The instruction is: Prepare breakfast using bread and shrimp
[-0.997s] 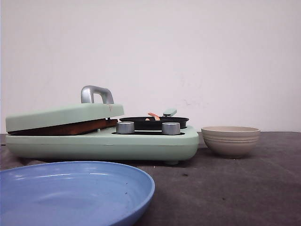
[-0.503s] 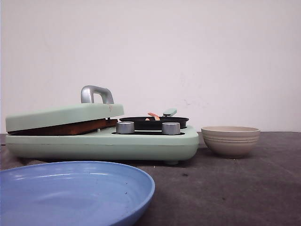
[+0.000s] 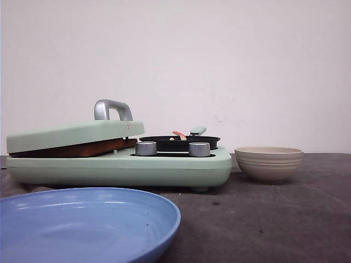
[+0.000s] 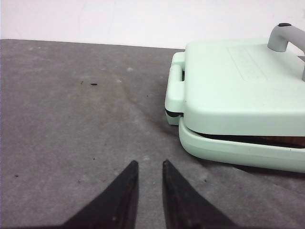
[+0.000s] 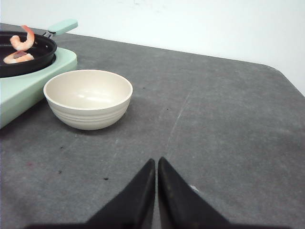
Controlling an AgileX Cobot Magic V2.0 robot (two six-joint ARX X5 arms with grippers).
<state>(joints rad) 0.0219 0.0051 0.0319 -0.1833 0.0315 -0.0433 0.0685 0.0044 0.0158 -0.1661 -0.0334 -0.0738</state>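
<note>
Shrimp (image 3: 179, 134) shows in the front view as a small pink curl above the rim of the black pan (image 3: 179, 142), which sits on the right half of the green cooker (image 3: 118, 164); on the left half the lid (image 3: 74, 135) with a metal handle (image 3: 112, 109) is down but slightly tilted, and a brown edge in the gap may be the bread (image 3: 82, 149), though I cannot tell for sure. A blue plate (image 3: 88, 222) lies near the camera and a beige bowl (image 3: 269, 163) stands just beside the cooker on its right; neither arm shows here. In the left wrist view the left gripper (image 4: 148, 172) has its fingers a little apart, holding nothing, over bare grey table (image 4: 71, 119) near the corner of the cooker; the lid handle is at the far side and free to reach from above. In the right wrist view the right gripper (image 5: 156, 167) has its fingers pressed almost together and empty, and two shrimp pieces lie in the pan, behind the bowl. I judge the shrimp light, soft and probably slippery, so a gentle pinch across the thick middle of the curve is best, coming from above because the pan rim blocks a low approach. Bread would be soft and easy to crush, better held at the crust. The table to the right of the bowl is open for moving.
</note>
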